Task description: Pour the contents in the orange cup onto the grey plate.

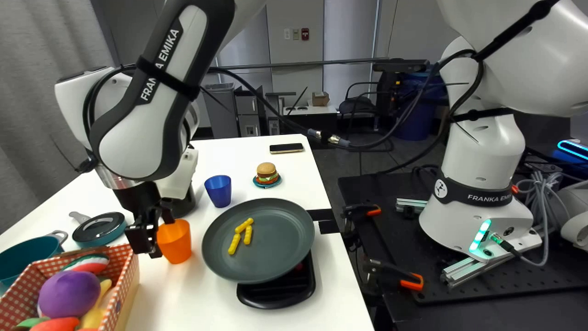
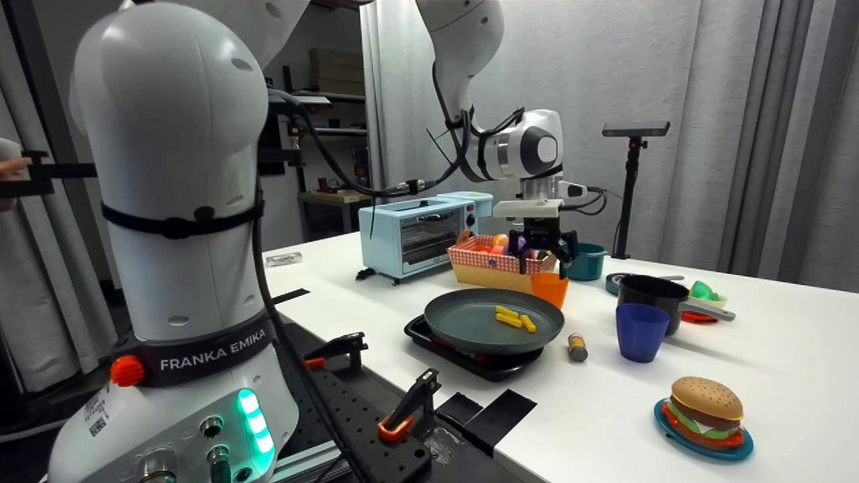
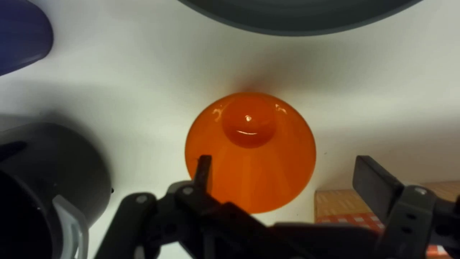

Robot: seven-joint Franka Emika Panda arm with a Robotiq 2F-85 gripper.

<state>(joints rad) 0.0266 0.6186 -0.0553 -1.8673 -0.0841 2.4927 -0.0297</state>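
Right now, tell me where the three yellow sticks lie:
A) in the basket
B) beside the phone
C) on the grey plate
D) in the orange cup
C: both exterior views show the yellow sticks on the grey plate, and the wrist view shows none in the orange cup.

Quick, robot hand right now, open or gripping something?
Hand: open, jaws spread wide, holding nothing; the orange cup stands close by.
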